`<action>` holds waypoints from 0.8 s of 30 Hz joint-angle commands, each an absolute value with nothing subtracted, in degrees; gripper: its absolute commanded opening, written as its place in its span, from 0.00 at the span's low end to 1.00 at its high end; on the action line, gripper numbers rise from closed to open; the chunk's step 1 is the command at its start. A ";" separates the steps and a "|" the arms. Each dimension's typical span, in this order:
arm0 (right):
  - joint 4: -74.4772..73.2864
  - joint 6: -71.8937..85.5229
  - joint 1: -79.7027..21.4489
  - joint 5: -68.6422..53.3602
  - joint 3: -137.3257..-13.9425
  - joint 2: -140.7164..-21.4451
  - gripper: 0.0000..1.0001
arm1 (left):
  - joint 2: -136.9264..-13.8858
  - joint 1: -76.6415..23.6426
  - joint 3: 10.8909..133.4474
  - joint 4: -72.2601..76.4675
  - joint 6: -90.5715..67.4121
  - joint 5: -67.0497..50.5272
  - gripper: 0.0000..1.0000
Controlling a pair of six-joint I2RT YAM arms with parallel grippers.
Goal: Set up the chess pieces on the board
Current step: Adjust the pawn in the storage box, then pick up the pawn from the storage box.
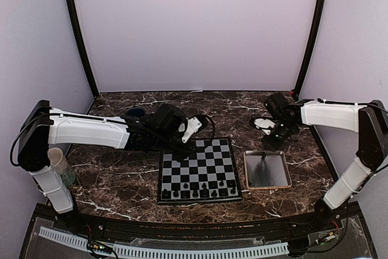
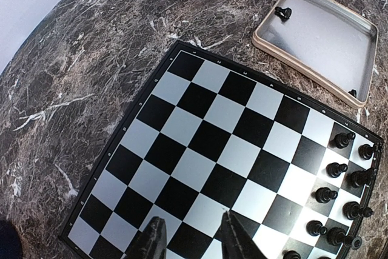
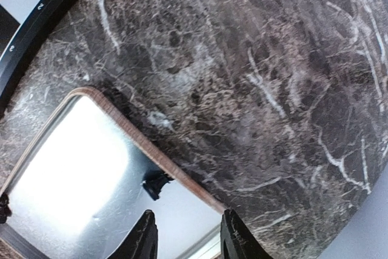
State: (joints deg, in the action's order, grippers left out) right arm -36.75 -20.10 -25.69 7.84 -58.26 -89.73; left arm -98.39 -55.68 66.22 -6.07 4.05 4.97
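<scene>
**Top external view: nothing gripped on either side**

And here we are over the brown marble-patterned bench (image 1: pixel 121 180), with the flat black-and-pale-grey chessboard (image 1: pixel 197 161) dead centre. The tiny near-black chess pieces (image 1: pixel 205 193) crowd the squares along its six o'clock edge, and every square beyond them is bare.

Just beside the chessboard at three o'clock sits the shiny square metal tray (image 1: pixel 280 177) with its tan rim. One dark piece (image 1: pixel 265 158) stands upright in it, toward twelve o'clock.

The left claw (image 2: pixel 191 219) hangs over the chessboard's eleven o'clock corner. On the left wrist view its two black fingers (image 2: pixel 154 241) stand a moderate way apart over the checks, and there is nothing at all between them. That same view picks out a second piece (image 2: pixel 353 93) tucked against the tray's wall.

Over to the right claw (image 3: pixel 187 213), poised at the tray's twelve o'clock rim. The right wrist view shows its fingers (image 3: pixel 233 238) parted about as far, with only bright metal in the gap. The dark piece stands just past the fingertips, inside the rim and ungripped.

Out at nine o'clock a pale cup (image 1: pixel 57 161) stands beside the left arm.
</scene>
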 commanded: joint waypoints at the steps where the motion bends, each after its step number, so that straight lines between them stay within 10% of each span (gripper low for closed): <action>1: -41.42 -17.53 -24.04 -1.04 -59.59 -92.35 0.36 | -98.19 -55.90 67.15 -6.65 4.05 4.68 0.34; 24: -41.27 -14.73 -21.42 0.22 -62.98 -102.05 0.26 | -98.68 -55.90 67.47 -7.14 3.97 5.64 0.34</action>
State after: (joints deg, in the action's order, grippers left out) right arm -42.17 -15.53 -22.41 -0.27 -62.92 -102.13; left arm -98.59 -55.68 66.24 -6.11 4.03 5.41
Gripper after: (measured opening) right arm 0.268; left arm 0.336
